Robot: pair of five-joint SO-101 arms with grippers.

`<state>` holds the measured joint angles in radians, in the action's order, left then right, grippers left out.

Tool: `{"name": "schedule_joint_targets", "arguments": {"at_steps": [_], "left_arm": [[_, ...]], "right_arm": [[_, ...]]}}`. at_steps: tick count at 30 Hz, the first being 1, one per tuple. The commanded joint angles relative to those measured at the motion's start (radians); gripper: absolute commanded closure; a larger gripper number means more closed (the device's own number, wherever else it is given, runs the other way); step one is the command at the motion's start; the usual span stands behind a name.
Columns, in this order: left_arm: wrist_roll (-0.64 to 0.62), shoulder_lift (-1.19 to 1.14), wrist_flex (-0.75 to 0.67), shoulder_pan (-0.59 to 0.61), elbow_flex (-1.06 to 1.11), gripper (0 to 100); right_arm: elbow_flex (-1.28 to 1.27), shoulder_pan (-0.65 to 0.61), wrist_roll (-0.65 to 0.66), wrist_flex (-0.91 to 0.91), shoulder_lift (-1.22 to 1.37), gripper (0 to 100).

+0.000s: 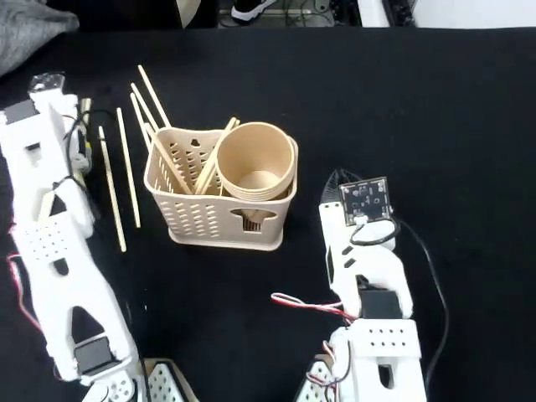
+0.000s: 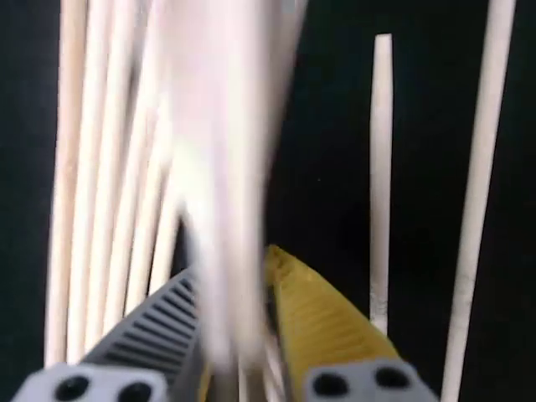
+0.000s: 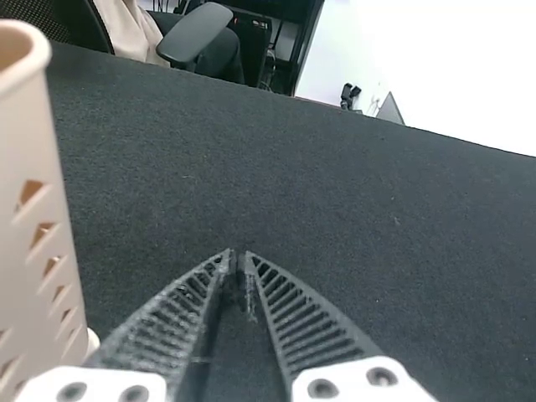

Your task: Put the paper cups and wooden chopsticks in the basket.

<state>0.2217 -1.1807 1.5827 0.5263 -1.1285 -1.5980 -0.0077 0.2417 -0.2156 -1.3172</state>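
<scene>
Left wrist view: pinching wooden chopsticks [image 2: 226, 167] in left gripper [image 2: 239, 276], left of basket [image 1: 201, 222]. Right gripper [image 3: 237, 264] pressed together, empty, right of basket. Paper cups [image 1: 255, 159] already in basket. Likely mid chopstick pickup. Next: lift over basket rim, release. Then loose chopsticks [image 1: 126, 167] left of basket.
</scene>
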Motion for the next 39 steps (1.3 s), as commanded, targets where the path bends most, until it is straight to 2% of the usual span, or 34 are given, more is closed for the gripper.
{"name": "schedule_joint_targets", "arguments": {"at_steps": [1, 6, 11, 18, 22, 30, 39], "left_arm": [[0.011, -0.149, 0.147, 0.013, -0.286, 97], [0.005, -0.229, 0.180, 0.007, -0.473, 97], [-0.002, -0.216, 0.181, -0.010, -0.479, 97], [-0.143, -0.078, 0.183, -0.030, -0.456, 97], [-0.209, 0.089, 0.183, -0.030, -0.257, 97], [-0.218, 0.525, 0.178, -0.031, 0.274, 97], [-0.213, 0.936, 0.144, -0.059, 0.607, 97]], "right_arm": [[0.005, 0.011, 0.003, 0.006, -0.001, 98.7], [0.005, 0.011, 0.003, 0.006, -0.001, 98.7], [0.005, 0.011, 0.003, 0.006, -0.001, 98.7], [0.007, 0.011, 0.003, 0.006, -0.001, 98.7], [0.007, 0.011, 0.003, 0.006, -0.001, 98.7], [0.007, 0.011, 0.003, 0.006, -0.001, 98.7], [0.007, 0.011, 0.003, 0.005, -0.001, 98.7]]}}
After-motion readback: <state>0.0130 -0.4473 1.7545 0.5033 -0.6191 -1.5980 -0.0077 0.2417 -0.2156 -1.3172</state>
